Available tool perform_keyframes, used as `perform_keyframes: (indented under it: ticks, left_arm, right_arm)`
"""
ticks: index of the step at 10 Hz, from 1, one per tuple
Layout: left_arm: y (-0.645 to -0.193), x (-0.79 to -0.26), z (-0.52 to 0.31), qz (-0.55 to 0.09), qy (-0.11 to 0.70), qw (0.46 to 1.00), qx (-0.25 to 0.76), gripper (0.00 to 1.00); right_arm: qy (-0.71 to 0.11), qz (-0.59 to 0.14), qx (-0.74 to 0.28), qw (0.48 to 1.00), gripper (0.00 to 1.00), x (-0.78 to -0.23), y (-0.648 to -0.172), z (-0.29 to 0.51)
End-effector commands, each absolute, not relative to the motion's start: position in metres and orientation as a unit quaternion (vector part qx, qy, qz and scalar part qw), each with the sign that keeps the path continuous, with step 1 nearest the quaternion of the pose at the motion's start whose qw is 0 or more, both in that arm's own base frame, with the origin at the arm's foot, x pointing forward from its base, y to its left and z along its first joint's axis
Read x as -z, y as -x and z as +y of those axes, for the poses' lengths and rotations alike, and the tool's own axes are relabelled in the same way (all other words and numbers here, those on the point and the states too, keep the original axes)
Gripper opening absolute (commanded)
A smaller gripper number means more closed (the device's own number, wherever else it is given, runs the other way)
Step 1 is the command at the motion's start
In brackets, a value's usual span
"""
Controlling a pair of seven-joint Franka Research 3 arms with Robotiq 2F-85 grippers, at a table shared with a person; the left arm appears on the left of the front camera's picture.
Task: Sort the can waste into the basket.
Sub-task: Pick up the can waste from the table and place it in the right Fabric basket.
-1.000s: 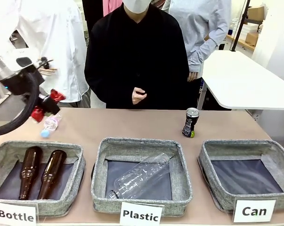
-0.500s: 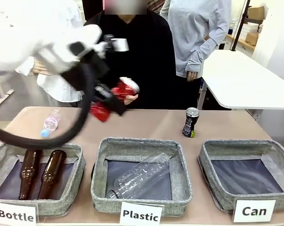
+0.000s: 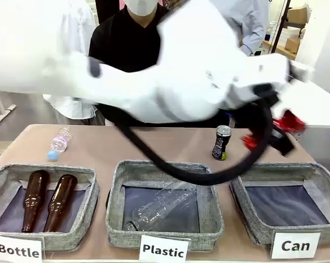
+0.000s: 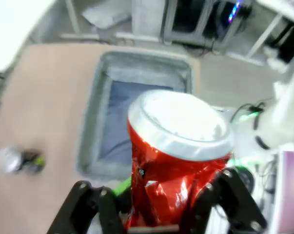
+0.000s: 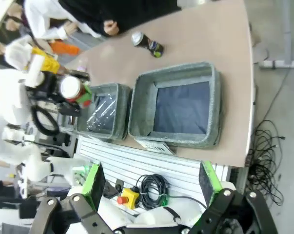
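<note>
Holding the crushed red can (image 4: 176,161) clamped between its fingers, the left gripper (image 3: 270,136) hangs above the far rim of the "Can" basket (image 3: 312,171). Black can (image 3: 221,142): upright on the table (image 3: 99,145), near that basket's far left corner. Right gripper (image 5: 150,185): fingers spread wide, empty.

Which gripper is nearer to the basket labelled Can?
Left. The left gripper holds the red can in the air close to the basket; the right gripper hangs open well back, past the table edge.
</note>
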State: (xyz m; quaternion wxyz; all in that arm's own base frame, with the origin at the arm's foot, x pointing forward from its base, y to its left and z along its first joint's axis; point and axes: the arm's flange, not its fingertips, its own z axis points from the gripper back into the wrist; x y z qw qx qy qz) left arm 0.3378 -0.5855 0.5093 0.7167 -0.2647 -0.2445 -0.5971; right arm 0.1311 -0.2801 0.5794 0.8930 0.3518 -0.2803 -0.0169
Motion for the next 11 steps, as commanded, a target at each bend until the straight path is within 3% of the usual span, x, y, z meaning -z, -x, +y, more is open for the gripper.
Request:
perform_keyframes:
  ticks: [1,3,6,7,8,10,11]
  left_arm:
    - [-0.34,-0.48,-0.671,-0.177,0.256,0.71,0.631,0.0]
    - [-0.335,-0.447,-0.704,-0.159,0.219,0.722,0.637,0.0]
    - [-0.339,-0.442,-0.71,-0.167,0.201,0.724,0.638,0.0]
    - [-0.336,-0.439,-0.71,-0.163,0.199,0.725,0.639,0.17]
    - [-0.334,-0.437,-0.71,-0.166,0.197,0.723,0.642,0.51]
    - [-0.339,-0.437,-0.709,-0.161,0.189,0.722,0.646,1.0]
    - [-0.34,-0.436,-0.707,-0.163,0.19,0.724,0.642,1.0]
  right_arm:
    - [-0.355,-0.296,0.024,0.886,1.0,-0.563,-0.119,-0.295]
    - [-0.352,-0.28,0.017,0.893,1.0,-0.579,-0.131,-0.28]
    - [-0.352,-0.28,0.017,0.893,1.0,-0.579,-0.131,-0.28]
    - [-0.352,-0.28,0.017,0.893,1.0,-0.579,-0.131,-0.28]
    - [-0.352,-0.28,0.017,0.893,1.0,-0.579,-0.131,-0.28]
    - [-0.352,-0.28,0.017,0.893,1.0,-0.579,-0.131,-0.28]
    - [-0.352,-0.28,0.017,0.893,1.0,-0.579,-0.131,-0.28]
